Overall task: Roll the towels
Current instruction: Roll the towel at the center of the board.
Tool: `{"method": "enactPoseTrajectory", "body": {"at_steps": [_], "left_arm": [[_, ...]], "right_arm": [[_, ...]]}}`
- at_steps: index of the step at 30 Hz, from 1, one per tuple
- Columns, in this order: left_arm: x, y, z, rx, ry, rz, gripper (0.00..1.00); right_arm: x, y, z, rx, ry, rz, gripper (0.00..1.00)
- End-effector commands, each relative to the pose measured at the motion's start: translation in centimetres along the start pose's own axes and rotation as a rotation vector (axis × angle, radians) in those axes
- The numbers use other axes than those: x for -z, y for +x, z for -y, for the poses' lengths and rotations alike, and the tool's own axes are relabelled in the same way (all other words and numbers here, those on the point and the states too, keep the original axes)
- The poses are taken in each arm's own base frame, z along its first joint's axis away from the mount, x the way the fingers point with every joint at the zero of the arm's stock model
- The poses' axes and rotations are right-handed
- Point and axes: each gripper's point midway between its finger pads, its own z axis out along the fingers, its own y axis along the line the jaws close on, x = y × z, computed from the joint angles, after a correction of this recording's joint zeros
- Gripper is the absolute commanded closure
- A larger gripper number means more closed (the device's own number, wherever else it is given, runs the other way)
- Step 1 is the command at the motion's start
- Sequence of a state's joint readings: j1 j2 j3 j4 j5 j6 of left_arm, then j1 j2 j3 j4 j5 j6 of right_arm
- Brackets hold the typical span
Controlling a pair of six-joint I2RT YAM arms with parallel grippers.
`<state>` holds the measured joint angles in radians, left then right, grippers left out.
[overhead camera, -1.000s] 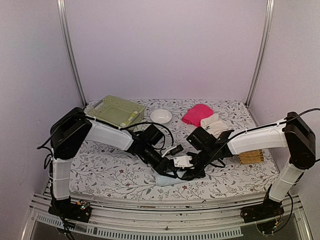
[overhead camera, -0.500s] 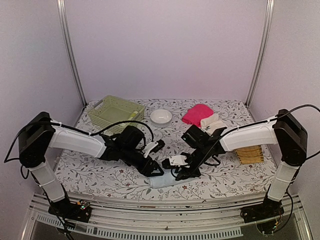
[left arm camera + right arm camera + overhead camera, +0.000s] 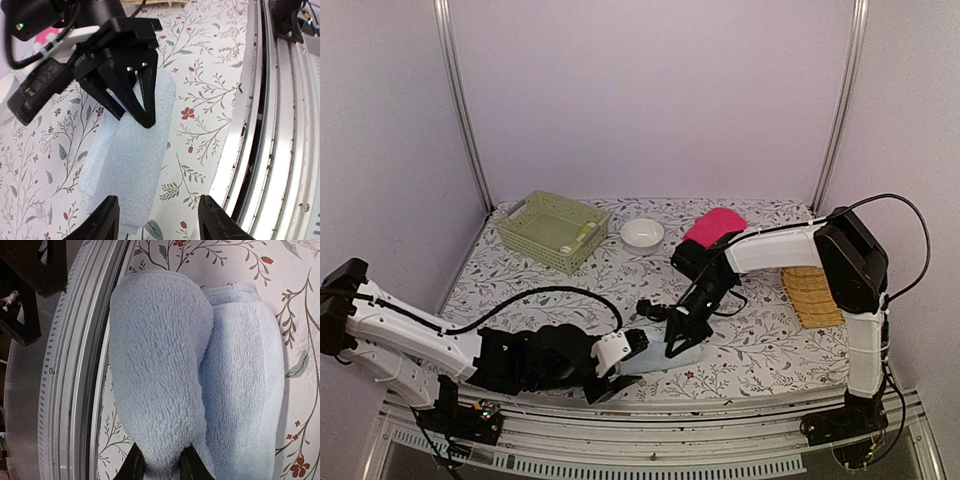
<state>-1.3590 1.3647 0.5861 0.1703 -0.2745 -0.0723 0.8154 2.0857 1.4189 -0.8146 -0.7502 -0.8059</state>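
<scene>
A rolled pale blue towel [image 3: 655,358] lies near the table's front edge. My right gripper [image 3: 161,467] is shut on one end of that roll [image 3: 160,390], its fingers pinching the thick outer fold. In the top view the right gripper [image 3: 680,343] comes down on the roll from behind. My left gripper [image 3: 160,225] is open just short of the towel's [image 3: 130,155] near end, touching nothing. The left arm lies low along the front edge, with its gripper [image 3: 618,368] at the roll's left end. A bright pink towel [image 3: 713,225] lies at the back.
A pale green basket [image 3: 553,230] stands at the back left, with a white bowl [image 3: 642,232] beside it. A yellow woven tray [image 3: 812,296] lies at the right, beside the right arm. The metal front rail [image 3: 265,125] runs close beside the towel.
My left gripper opened, let go of the blue towel and drew back to the left as its arm dropped low. The right gripper closed tighter on the roll and kept hold.
</scene>
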Motion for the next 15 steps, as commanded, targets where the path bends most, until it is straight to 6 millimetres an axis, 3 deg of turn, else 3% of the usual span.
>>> {"method": "enactPoseTrajectory", "body": {"at_steps": [1,9,15], "left_arm": [[-1.6,1.0,-1.4,-0.221,-0.172,-0.093,0.44],[-5.5,2.0,-1.2,-0.425,-0.213,-0.226,0.4],[-7.6,3.1,0.4,-0.489,-0.139,-0.274,0.4]], "right_arm": [[-2.1,3.5,-2.0,-0.189,-0.181,-0.125,0.8],[-2.7,3.7,-1.6,-0.234,-0.206,-0.146,0.8],[-2.9,3.6,-1.2,-0.249,-0.21,-0.144,0.79]]}}
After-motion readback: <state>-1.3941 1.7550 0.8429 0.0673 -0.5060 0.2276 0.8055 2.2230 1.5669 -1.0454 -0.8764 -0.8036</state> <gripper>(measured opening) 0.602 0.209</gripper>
